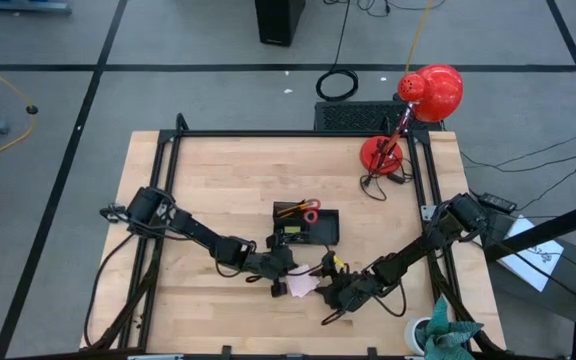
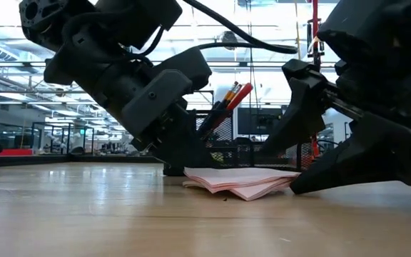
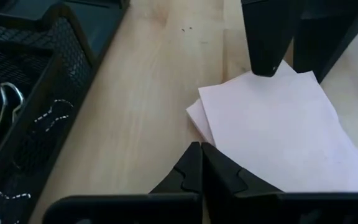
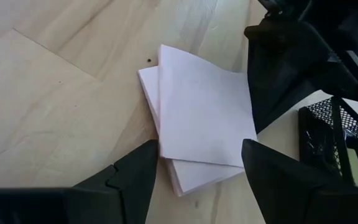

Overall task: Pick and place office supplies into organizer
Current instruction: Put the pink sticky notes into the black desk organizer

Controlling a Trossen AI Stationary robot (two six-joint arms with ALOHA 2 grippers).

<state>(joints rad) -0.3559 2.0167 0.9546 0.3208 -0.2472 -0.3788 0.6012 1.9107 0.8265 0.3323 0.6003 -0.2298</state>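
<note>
A pale pink sticky-note pad (image 1: 301, 285) lies flat on the wooden table, just on the near side of the black mesh organizer (image 1: 306, 226). The pad's sheets (image 4: 204, 124) are fanned askew. My left gripper (image 3: 201, 158) is shut, with its tips down at one edge of the pad. My right gripper (image 4: 197, 171) is open on the opposite side, its two fingers straddling the pad's near corner. Pencils and red-handled scissors (image 2: 234, 96) stand up in the organizer's taller section. A binder clip (image 3: 8, 99) lies in a low compartment. My left gripper sets its shut fingertips against the pad's edge (image 3: 209, 142), slanting down from the table's left. The pad stays flat on the table. My right gripper has one finger (image 3: 266, 43) tip-down at the pad's opposite edge (image 3: 275, 78), slanting down from the right. I cannot tell whether the other finger touches.
A red desk lamp (image 1: 423, 100) stands at the far right corner with its cord on the table. A white pot with a teal-leaved plant (image 1: 438, 335) sits at the near right edge. The black table frame (image 1: 168, 160) runs along the sides. Bare wood lies at the left.
</note>
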